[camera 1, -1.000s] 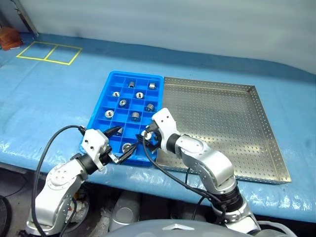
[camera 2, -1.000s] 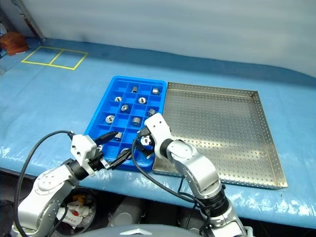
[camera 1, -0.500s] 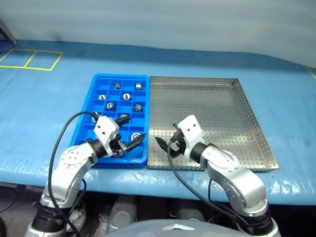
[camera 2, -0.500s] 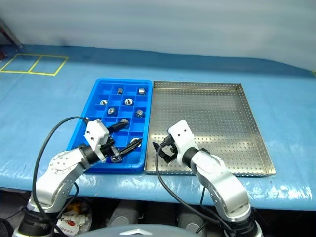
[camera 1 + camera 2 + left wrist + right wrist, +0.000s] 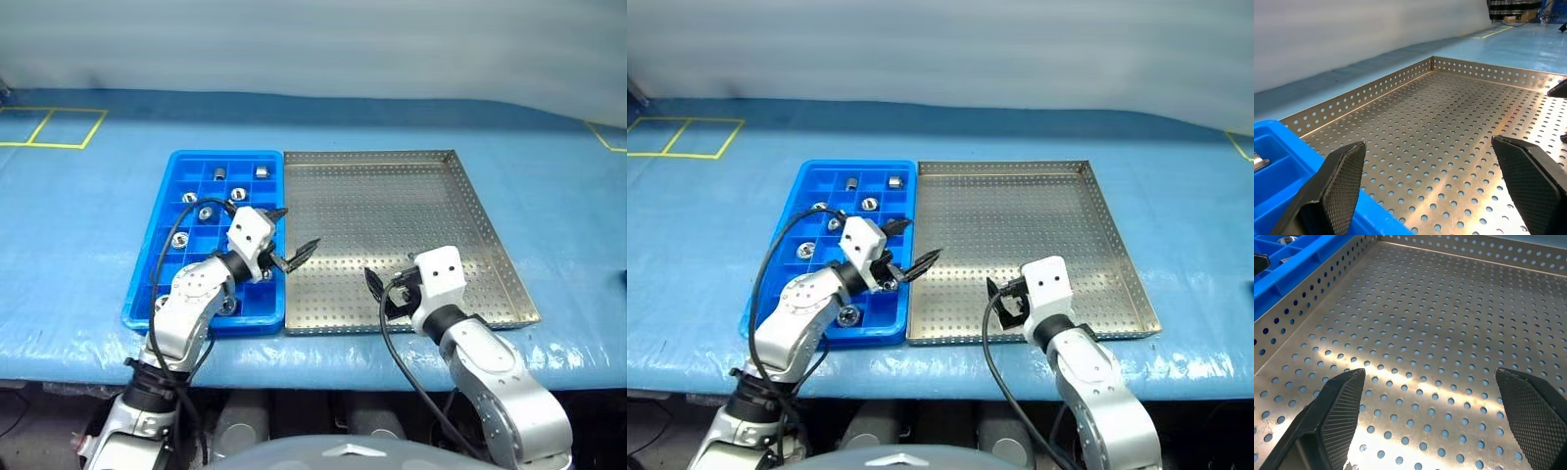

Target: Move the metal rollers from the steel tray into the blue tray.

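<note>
Several metal rollers [image 5: 207, 213] lie singly in compartments of the blue tray [image 5: 139, 294], which stands flush against the left side of the steel tray [image 5: 495, 257]. My left gripper [image 5: 295, 230] is open and empty, hovering over the seam between the two trays with its fingers reaching over the steel tray's left part. My right gripper [image 5: 380, 295] is open and empty over the steel tray's front middle. Both wrist views look between spread fingers, left gripper [image 5: 1427, 142] and right gripper [image 5: 1430, 372], onto bare perforated floor, with the blue tray [image 5: 1298, 259] at the side.
The trays sit on a table under a blue cover [image 5: 78, 245]. Yellow tape squares [image 5: 49, 127] mark its far left, and more tape [image 5: 607, 137] its far right. A pale wall [image 5: 313, 44] runs behind. Black cables [image 5: 387, 333] loop from both wrists.
The head view has swung, shifting the whole picture. My left gripper moved from the blue tray's front edge to the trays' seam. My right gripper left the blue tray's corner for the steel tray's front.
</note>
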Tool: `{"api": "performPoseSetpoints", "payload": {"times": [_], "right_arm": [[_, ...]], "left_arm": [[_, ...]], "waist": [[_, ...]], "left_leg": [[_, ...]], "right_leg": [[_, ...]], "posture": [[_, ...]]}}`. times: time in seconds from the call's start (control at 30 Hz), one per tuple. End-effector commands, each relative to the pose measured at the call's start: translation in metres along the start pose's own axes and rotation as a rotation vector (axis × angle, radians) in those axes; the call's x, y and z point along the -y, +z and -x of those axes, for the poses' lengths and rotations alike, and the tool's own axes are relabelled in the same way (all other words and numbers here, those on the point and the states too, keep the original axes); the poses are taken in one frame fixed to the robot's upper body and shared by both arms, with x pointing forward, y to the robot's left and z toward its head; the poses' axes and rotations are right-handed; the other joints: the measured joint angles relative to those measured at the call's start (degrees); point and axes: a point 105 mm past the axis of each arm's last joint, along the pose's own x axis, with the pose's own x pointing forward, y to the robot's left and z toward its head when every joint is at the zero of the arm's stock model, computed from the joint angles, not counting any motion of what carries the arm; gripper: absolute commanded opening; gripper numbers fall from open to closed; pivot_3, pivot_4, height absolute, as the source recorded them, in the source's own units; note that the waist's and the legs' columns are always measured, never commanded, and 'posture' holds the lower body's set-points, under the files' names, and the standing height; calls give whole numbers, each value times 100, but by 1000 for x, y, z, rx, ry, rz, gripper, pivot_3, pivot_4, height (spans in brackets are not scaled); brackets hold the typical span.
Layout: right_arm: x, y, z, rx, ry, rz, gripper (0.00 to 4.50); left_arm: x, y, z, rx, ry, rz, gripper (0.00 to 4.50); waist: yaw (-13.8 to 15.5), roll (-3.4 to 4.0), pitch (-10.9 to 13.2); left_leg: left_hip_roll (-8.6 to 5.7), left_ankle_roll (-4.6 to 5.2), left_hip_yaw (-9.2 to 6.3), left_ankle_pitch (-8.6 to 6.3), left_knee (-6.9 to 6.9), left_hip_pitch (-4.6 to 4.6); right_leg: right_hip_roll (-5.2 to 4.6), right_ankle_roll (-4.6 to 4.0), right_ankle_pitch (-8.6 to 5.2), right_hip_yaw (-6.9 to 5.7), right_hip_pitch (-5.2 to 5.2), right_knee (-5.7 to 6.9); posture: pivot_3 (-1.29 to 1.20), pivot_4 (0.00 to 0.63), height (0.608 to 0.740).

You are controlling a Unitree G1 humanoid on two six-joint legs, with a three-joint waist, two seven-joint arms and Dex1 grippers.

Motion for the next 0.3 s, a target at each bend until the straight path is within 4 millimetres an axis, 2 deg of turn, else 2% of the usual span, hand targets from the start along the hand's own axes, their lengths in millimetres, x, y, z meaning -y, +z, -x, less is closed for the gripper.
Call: {"api": "performPoseSetpoints", "payload": {"times": [0.03,0.17,0.3], "right_arm": [[6,16,8,84,-49,16,4475],[13,15,9,98,-108,11,4475],[12,14,7,108,-100,-6,4475]], "left_arm": [[-1,9,-4,52,38,-9,4500],[-2,6,-3,50,51,-1,4500],[-5,2,-1,36,68,-6,4500]], "waist": [[-18,0,0],[-27,0,0],[-26,0,0]], "left_leg": [[0,1,0,0,3,0],[1,6,-1,3,9,5],[3,8,0,3,10,6]], "right_leg": [[2,2,1,3,0,0],[6,7,6,17,0,5],[5,9,8,23,0,5]], "posture": [[35,150,740],[38,150,740],[50,150,740]]}}
